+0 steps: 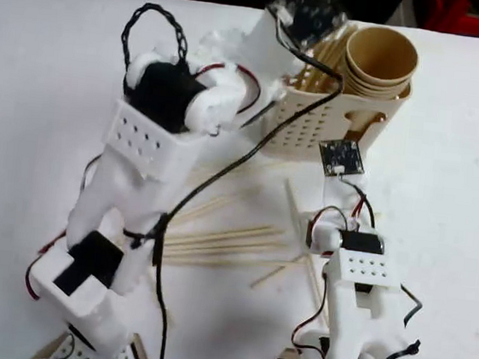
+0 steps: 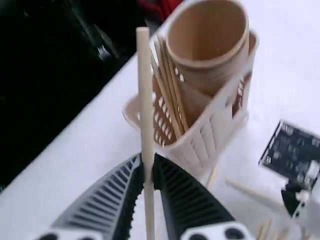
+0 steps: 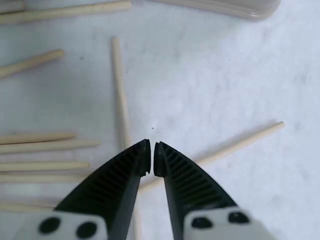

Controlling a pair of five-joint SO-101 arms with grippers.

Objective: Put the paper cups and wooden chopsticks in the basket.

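Basket (image 1: 314, 123) is noted at about 1 o'clock on the table (image 1: 44, 82) in the high view. A nested stack of paper cups (image 1: 381, 57) is seated in its 3 o'clock end, with a bundle of chopsticks (image 1: 320, 64) leaned beside it on the 9 o'clock side.

Left gripper (image 2: 148, 172): jaws are clamped on a single wooden chopstick (image 2: 144, 90), which is held upright with its free end raised just beside the basket's rim. Whether the stick is over the rim cannot be told.

Loose chopsticks (image 1: 216, 241) are scattered near the table's centre, at roughly 7 o'clock from the basket, most laid along the 9-to-3 line.

Right gripper (image 3: 151, 155): jaws are drawn together to a hairline slit and nothing is held. The tips are poised above the table among the loose sticks. One stick (image 3: 120, 90) is passed under one jaw, and a slanted stick (image 3: 235, 145) is laid just beyond the other.
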